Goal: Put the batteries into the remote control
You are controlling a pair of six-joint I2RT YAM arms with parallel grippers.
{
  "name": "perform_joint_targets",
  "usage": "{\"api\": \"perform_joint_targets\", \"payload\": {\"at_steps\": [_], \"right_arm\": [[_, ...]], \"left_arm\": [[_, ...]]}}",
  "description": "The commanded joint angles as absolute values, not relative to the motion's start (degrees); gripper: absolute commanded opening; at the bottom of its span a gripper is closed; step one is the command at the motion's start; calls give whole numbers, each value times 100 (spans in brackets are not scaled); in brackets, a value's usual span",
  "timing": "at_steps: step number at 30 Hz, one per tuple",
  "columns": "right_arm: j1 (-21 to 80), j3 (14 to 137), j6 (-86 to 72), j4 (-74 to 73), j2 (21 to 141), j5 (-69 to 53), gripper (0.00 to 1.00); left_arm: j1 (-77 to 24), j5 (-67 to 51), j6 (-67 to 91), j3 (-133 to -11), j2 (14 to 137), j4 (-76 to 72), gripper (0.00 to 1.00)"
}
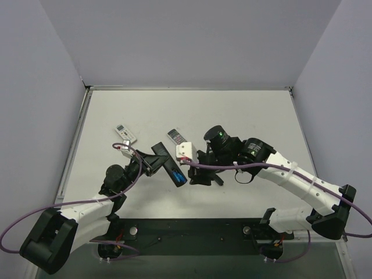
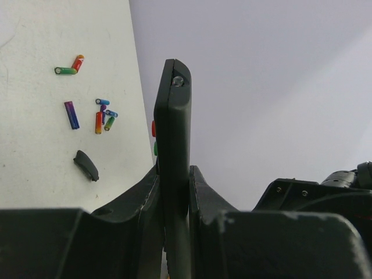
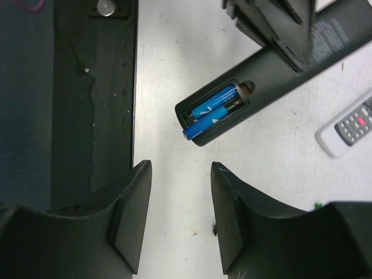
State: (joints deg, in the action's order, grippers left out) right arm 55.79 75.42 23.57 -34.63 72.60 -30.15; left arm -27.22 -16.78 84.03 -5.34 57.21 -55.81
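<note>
The long black remote control (image 1: 170, 165) is held off the table, gripped at its middle by my left gripper (image 1: 157, 157). In the left wrist view it stands edge-on (image 2: 172, 133) between the shut fingers. Its battery compartment is open and holds two blue batteries (image 3: 214, 110), one end slightly raised. My right gripper (image 3: 180, 224) is open and empty, just short of that open end; it also shows in the top view (image 1: 200, 172). Several loose batteries (image 2: 103, 114) in green, red, blue and purple lie on the table, with the black battery cover (image 2: 86, 165) beside them.
Two shorter white remotes lie on the table, one at the left (image 1: 125, 133) and one by the right gripper (image 1: 178, 139), its edge also in the right wrist view (image 3: 351, 125). The black base plate (image 3: 87, 116) runs along the near table edge.
</note>
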Motion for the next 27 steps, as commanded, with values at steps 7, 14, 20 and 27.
{"api": "perform_joint_targets", "payload": {"at_steps": [7,14,20,27], "right_arm": [[5555,7348,4359,-3287,7312,-4201,40],[5555,7497,4588,-3357,7620,-4157,33],[5546,7602,4693,-3480,7875,-4210,25],[5555,7673,4693,-3559,8033,-4289,21]], "left_arm": [[-2716,-2197,8473,-1046,5687,-5678,0],[-2716,-2285,8464,-1090,5669,-5678,0],[-2716,-2347,8473,-1151,5652,-5678,0],[-2716,-2347,8490,-1143,5634,-5669,0]]}}
